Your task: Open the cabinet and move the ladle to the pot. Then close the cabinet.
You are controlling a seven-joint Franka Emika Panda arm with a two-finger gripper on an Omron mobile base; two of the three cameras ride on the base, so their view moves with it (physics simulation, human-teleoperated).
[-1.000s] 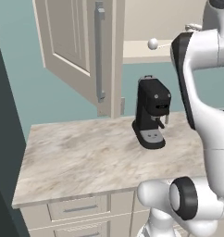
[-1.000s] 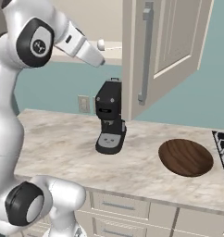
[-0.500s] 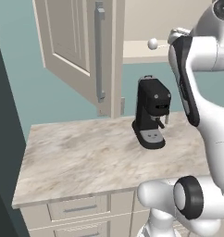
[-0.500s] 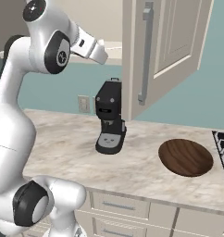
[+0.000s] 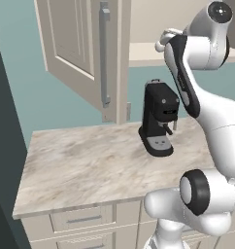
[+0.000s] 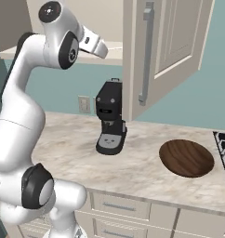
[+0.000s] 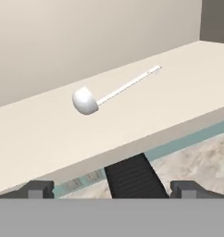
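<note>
The cabinet's two doors stand swung open, the left door [image 5: 80, 53] and the right door [image 6: 172, 46], each with a grey bar handle [image 5: 105, 58]. On the cabinet's bare beige shelf [image 7: 49, 134] lies the white ladle [image 7: 86, 101], its thin handle running away to the right. The ladle's bowl [image 5: 160, 45] peeks out beside my arm. My gripper [image 7: 114, 190] is open, level with the shelf's front edge and short of the ladle, with nothing between its fingertips [image 7: 40, 189]. The hand [image 6: 99, 46] reaches toward the shelf. The pot is out of view.
A black coffee machine [image 5: 158, 119] stands on the marble counter [image 5: 90, 165] right below the shelf and my hand. A round dark wooden board [image 6: 186, 158] lies to the right, with a stove edge [image 6: 224, 148] beyond it. Drawers [image 6: 133, 209] run under the counter.
My arm has lifted and folded upward, bringing the hand slightly higher and nearer the shelf. Ladle and doors have not moved.
</note>
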